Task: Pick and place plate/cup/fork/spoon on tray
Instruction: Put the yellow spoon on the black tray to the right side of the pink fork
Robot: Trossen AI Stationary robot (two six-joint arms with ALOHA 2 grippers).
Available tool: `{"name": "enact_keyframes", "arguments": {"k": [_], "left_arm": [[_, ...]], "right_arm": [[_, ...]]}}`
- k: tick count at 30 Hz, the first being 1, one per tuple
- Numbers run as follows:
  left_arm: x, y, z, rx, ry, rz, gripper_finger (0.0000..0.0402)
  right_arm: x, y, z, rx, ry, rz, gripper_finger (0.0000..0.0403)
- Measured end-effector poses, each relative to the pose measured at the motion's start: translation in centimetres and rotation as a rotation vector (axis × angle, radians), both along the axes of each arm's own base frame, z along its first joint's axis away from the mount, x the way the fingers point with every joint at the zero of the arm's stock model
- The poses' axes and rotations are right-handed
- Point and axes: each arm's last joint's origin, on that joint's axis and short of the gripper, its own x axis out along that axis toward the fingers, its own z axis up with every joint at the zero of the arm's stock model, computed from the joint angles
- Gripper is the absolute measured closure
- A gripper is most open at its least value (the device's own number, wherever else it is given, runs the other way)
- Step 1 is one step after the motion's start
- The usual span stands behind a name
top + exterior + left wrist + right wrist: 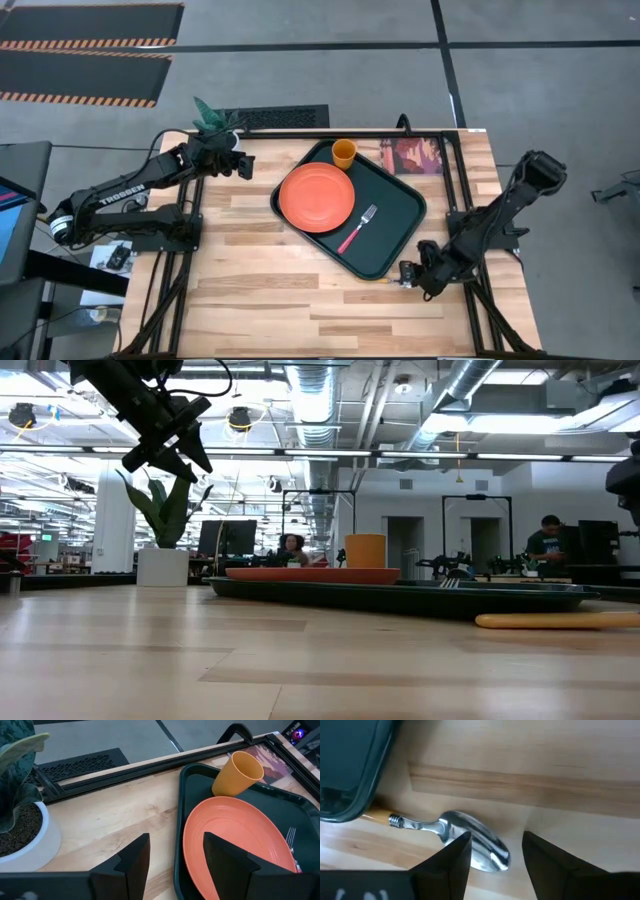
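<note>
Hovering low over the worktop, the right end effector sits at the tray's near right corner, directly at the spoon. Its fingers stand apart, moderately wide, with part of the spoon's bowl between them. In the right wrist view the spoon lies flat on the wood: the silver bowl rests partly in front of one finger and partly in the gap between the two, while the orange-yellow handle runs away from the bowl and passes under the tray's rounded corner. Contact between fingers and spoon cannot be confirmed.

The tray lies at an angle toward the far right of the worktop. The plate occupies its left half. The cup stands upright in the tray's far corner, just beside the plate. The fork lies on the tray floor just right of the plate, tines toward the far side.

The left end effector waits raised above the far left area of the worktop, near a potted plant, fingers apart and empty. A reddish picture book lies at the far edge, beside the tray.
</note>
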Motion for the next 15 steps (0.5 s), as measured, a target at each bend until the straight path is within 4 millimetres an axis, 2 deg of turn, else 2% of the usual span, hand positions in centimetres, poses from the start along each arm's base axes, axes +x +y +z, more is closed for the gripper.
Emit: {"name": "enact_keyframes", "arguments": {"k": [4,11,15], "left_arm": [[0.00,0.01,0.00,0.000,0.000,0.001,0.0231],[-0.01,0.01,0.00,0.003,0.002,0.005,0.0231],[-0.03,0.04,0.01,0.011,0.008,0.007,0.0231]], "right_arm": [[0.19,0.25,-0.46,-0.009,0.011,0.003,0.0250],[0.35,0.48,-0.12,0.005,-0.029,0.032,0.0378],[-0.05,0.65,0.24,0.004,-0.050,0.080,0.0388]]}}
